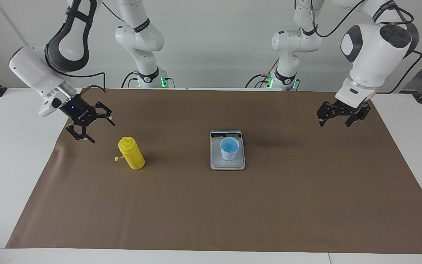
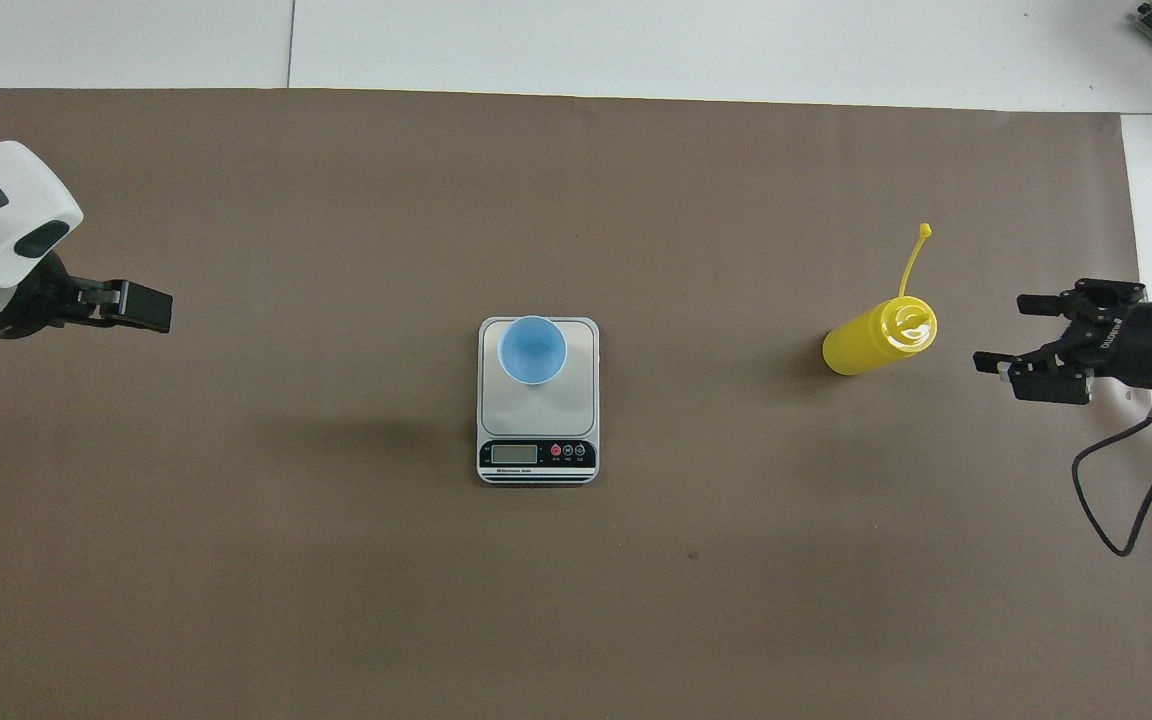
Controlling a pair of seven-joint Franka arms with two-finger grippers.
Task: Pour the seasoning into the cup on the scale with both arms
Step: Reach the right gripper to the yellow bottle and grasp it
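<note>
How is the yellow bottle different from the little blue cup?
The yellow bottle is taller and slimmer; the blue cup is short and tapered. The bottle has a domed nozzle top with a tethered cap hanging loose; the cup is open at the top. The bottle stands on the brown mat toward the right arm's end; the cup sits on the scale in the middle. Both stand upright, and no gripper touches either.

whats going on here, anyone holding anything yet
Nothing is held yet. The right gripper, jaws open, hangs beside the yellow seasoning bottle, which stands upright on the brown mat. The blue cup sits on the scale. The left gripper, open too, is over the mat's edge at its own end.
</note>
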